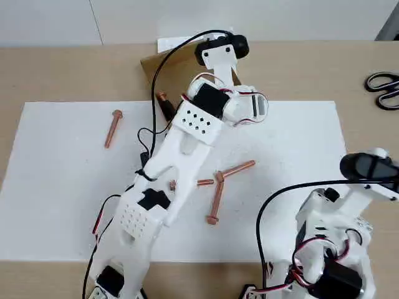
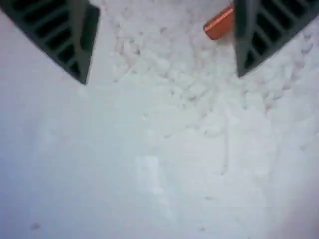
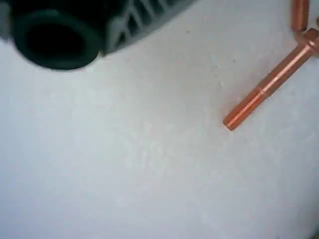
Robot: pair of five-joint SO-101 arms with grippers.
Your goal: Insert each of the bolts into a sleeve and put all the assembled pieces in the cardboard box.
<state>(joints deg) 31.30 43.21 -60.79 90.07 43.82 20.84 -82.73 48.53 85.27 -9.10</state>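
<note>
left hand (image 2: 162, 77) | wide open, empty | copper piece (image 2: 218, 23) just beside it

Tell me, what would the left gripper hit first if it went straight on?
Probably the white sheet: the left gripper points down at bare sheet between its open jaws. A copper piece lies beside one finger, off that line, though depth is hard to judge.

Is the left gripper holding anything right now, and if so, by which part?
Nothing is held. The left gripper is open above the white sheet. A copper piece lies on the sheet next to one finger, not gripped.
</note>
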